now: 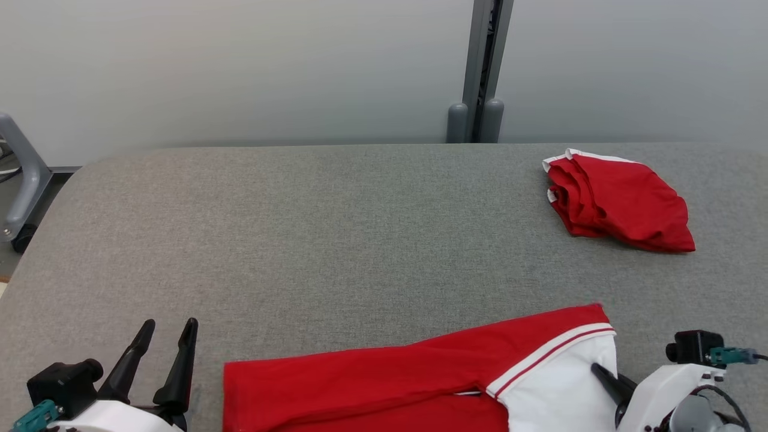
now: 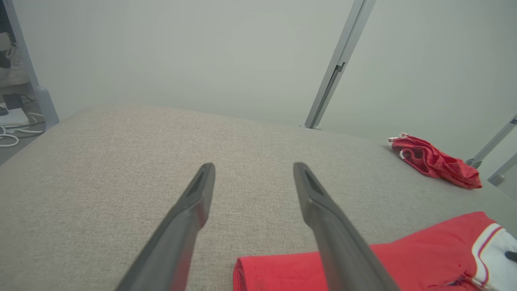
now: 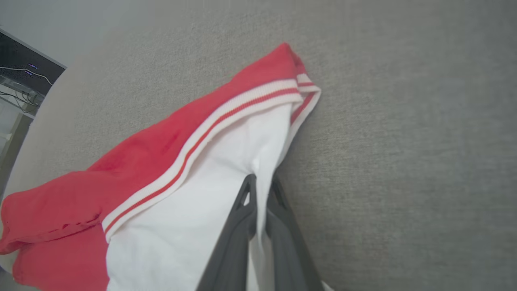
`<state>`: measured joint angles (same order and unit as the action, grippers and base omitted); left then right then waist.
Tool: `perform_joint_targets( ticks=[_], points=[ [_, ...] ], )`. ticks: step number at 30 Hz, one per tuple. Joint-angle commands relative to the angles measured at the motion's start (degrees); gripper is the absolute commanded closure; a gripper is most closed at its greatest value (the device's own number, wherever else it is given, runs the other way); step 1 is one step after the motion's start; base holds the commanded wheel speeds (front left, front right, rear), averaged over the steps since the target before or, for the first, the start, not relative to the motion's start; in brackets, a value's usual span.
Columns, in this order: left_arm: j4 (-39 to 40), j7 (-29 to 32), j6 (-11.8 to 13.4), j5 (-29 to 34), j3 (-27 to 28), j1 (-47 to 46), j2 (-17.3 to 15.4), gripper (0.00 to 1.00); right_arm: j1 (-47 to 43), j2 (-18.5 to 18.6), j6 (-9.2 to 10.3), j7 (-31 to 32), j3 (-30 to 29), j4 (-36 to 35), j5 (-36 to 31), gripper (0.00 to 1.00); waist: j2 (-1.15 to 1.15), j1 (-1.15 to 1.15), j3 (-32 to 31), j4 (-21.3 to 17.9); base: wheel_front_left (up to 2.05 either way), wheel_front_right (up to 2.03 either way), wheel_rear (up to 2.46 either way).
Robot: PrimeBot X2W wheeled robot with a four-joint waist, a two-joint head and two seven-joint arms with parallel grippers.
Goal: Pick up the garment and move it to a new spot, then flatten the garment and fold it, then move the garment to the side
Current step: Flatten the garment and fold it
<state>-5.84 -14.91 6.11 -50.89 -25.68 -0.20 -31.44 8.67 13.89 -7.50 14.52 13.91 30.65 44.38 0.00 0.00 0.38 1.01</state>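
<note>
– Right gripper [image 3: 260,182] first: what has it got?
– Its two dark fingers are pinched together on a fold of the white panel of the red-and-white cloth garment [image 3: 161,161], below the striped rib band. The cloth lies on the table, not lifted.
– And the left gripper [image 1: 168,327]?
– It hangs over bare table at the near left with its fingers spread wide and nothing between them. It is near the garment's red edge but apart from it.
– Where exactly is the garment?
– It lies along the near edge of the grey fabric-covered table [image 1: 300,228], right of the middle. The red part stretches left and the white part lies at the right. Its lower part runs out of the head view, so I cannot say how flat it is.
– How far along, then?
– Early, I judge. A grip is taken, but I cannot tell whether it is for carrying or for folding. Flattening, folding and moving aside look not yet done. A crumpled red garment with white trim [image 1: 624,204] sits well apart at the far right, perhaps one already dealt with.
– The room?
– There is a plain pale wall [image 1: 240,66] behind the table, with a grey metal post [image 1: 483,72] against it. A grey tubular frame [image 1: 21,174] stands at the left. White cables [image 2: 12,137] lie on the floor beyond the table's rounded corner.
</note>
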Motion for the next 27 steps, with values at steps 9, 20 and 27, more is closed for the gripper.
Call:
perform_joint_targets(
  ticks=[9,20,27],
  points=[
    [0.9,-0.2,-0.9,1.2,1.1,0.6,0.2,0.00,3.1,5.4,0.00,-2.9,-5.1,2.5,-4.6,1.00,0.00,0.00,0.6,-1.6,0.00,0.00,0.00],
    [0.3,-0.2,-1.4,1.7,1.7,0.8,1.3,0.00,2.7,5.0,0.00,-2.8,-6.8,-2.5,-11.2,1.00,0.00,0.00,-0.4,-2.0,0.00,0.00,0.00],
    [-0.1,-0.2,-1.6,2.1,3.3,1.7,2.0,0.00,-1.1,1.3,-0.02,-0.3,-7.5,-16.1,-14.7,1.00,0.00,0.00,-1.2,-0.9,0.00,0.00,0.00]
  ],
)
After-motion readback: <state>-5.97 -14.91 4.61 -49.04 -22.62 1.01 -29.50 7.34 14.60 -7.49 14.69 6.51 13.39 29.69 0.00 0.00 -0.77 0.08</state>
